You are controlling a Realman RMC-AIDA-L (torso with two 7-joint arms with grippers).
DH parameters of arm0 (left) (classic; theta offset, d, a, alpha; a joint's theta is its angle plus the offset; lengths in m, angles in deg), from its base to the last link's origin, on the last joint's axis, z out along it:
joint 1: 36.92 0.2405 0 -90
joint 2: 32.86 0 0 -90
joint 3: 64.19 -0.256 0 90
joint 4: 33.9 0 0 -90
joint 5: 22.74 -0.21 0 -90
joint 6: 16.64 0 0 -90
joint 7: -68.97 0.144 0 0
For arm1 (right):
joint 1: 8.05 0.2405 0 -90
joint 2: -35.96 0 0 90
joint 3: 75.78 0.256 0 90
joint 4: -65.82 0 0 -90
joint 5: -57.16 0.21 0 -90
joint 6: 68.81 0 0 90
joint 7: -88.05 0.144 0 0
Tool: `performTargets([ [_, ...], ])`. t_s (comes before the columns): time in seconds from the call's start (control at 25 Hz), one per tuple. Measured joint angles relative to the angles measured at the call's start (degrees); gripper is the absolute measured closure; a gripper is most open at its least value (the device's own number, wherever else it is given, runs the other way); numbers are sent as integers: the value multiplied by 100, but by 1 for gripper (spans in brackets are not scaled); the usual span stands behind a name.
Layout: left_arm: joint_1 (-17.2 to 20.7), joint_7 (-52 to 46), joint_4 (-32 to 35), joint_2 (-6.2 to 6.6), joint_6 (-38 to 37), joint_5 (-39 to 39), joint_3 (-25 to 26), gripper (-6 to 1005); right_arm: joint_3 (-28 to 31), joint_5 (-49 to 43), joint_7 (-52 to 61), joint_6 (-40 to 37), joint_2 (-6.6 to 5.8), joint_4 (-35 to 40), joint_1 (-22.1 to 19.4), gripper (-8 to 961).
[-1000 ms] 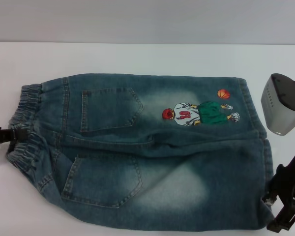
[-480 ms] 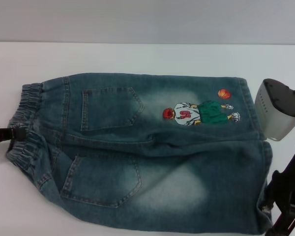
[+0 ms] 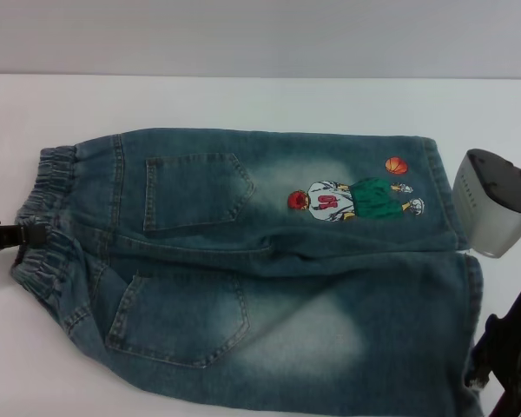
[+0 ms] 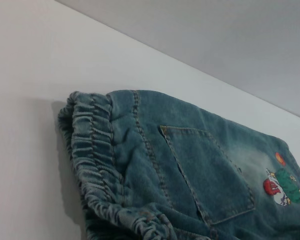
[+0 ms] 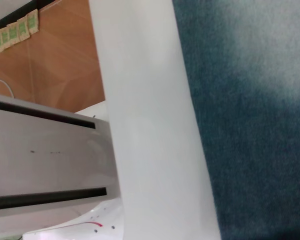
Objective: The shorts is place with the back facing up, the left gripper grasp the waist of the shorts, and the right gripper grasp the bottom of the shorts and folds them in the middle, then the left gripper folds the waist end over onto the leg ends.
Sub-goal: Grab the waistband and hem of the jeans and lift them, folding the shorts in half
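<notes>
The shorts (image 3: 243, 269) lie flat on the white table, back up, with two patch pockets showing and the embroidered basketball player (image 3: 356, 198) on the far leg. The ruffled waist (image 3: 43, 234) is at the left, and it also fills the near part of the left wrist view (image 4: 97, 160). My left gripper (image 3: 13, 235) is a black bar at the band's middle, where the cloth bunches around it. The bottom of the shorts (image 3: 471, 287) is at the right. My right gripper (image 3: 508, 365) stands by the near leg's hem corner. The right wrist view shows denim at its right.
The right arm's grey-silver housing (image 3: 495, 204) hangs beside the far leg's hem. Bare white table (image 3: 260, 100) lies behind the shorts, up to a grey wall. In the right wrist view, the table edge (image 5: 140, 115), a wooden floor and white furniture show.
The right arm's black gripper has sunk toward the near table edge, by the hem corner, and its housing has shifted slightly. The left gripper and the waist have not moved.
</notes>
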Motion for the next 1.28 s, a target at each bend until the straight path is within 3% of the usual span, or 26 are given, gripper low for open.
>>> performTargets([
  [1.28, 8, 0, -25, -35, -53, 0, -3, 964, -115, -125, 1, -13, -6, 0, -174, 249],
])
